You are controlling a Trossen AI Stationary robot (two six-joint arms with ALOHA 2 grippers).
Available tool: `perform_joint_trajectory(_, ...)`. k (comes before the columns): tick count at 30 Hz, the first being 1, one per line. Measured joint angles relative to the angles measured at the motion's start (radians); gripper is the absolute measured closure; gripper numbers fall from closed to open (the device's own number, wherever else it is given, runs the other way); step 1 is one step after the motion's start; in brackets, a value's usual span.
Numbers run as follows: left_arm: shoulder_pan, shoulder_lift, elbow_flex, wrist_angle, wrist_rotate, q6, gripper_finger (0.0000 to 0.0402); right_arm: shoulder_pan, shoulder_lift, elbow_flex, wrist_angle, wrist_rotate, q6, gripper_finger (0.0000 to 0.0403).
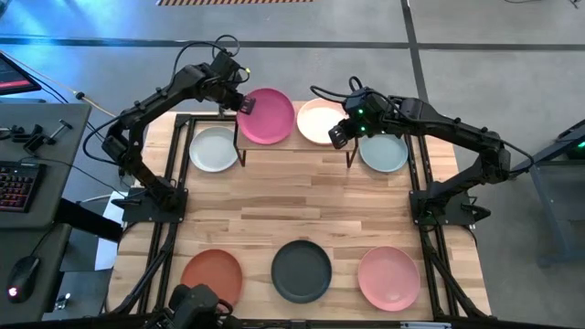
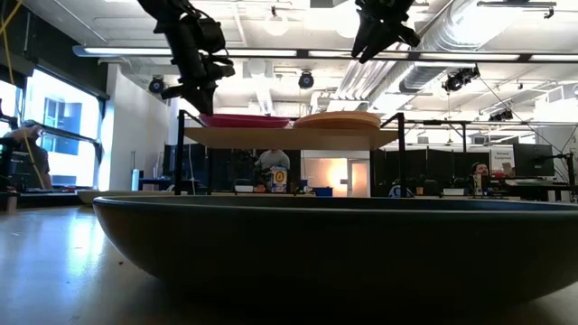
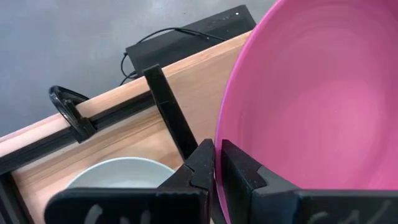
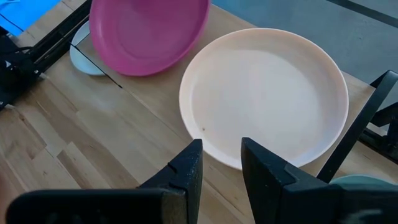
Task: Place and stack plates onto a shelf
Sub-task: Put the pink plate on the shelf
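Plates are being set on the small low shelf with a light wooden top and thin black legs (image 1: pixel 292 146), which stands at the far edge of the table. A round matte magenta plate (image 1: pixel 266 115) sits on the shelf's left half, tipped slightly up on the held side, its rim clamped between the closed fingers of the left gripper (image 3: pixel 214 168). A round matte peach plate (image 4: pixel 264 96) lies flat on the right half, just beside the magenta one. The right gripper (image 4: pixel 217 162) hovers above the peach plate's near edge with fingers spread and nothing between them.

To do this step well, the left gripper should probably lower the magenta rim until the plate lies flat, then let go and lift straight up so the plate is not dragged into the peach one.

Two pale grey-green round plates rest on the tabletop, one (image 1: pixel 214 149) left of the shelf and one (image 1: pixel 383 152) right of it, both close to the arms' paths. A terracotta orange plate (image 1: pixel 211 276), a charcoal plate (image 1: pixel 301 270) and a pink plate (image 1: pixel 388 277) wait in a row along the near edge, well apart from the shelf.
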Motion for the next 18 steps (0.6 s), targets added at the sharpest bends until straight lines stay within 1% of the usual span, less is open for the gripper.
perform_joint_trajectory(15,-0.001,0.000,0.000,0.025,0.000,0.002,0.0381,0.000,0.000,0.000,-0.005,0.000,0.000,0.0313)
perform_joint_trajectory(18,-0.002,0.000,0.000,0.052,0.029,0.010,0.0373,0.000,0.000,0.000,-0.005,0.000,0.000,0.0313)
